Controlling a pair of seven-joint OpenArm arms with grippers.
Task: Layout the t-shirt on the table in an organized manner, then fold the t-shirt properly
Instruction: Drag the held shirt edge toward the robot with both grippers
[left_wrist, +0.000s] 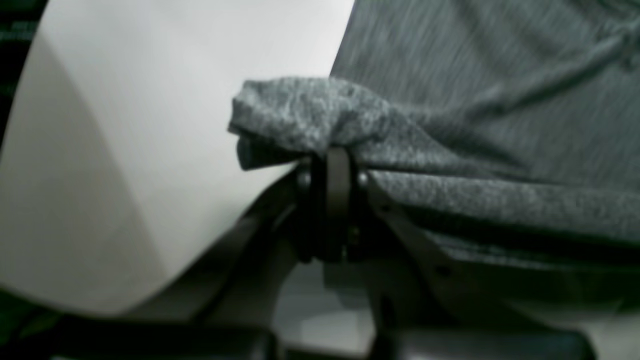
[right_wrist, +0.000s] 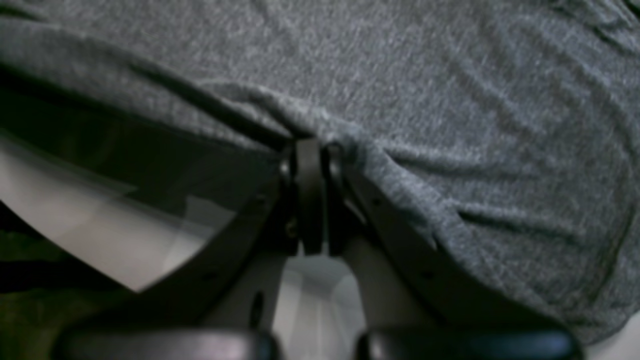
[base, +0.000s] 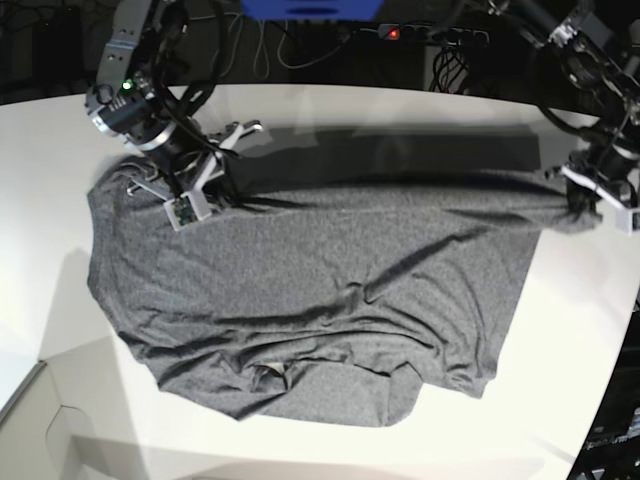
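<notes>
White smooth table (base: 330, 110) bears rumpled heather-grey t-shirt (base: 320, 290).

The t-shirt (base: 320, 290) lies spread on the table (base: 60, 200).

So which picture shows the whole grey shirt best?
The base view: the dark heather-grey jersey t-shirt shows whole, spread on the white table. The left wrist view shows one bunched corner, clamped; the right wrist view shows wrinkled cloth close up.

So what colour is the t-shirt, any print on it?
Dark heather grey t-shirt, plain, no print visible. The base view shows it best.
</notes>
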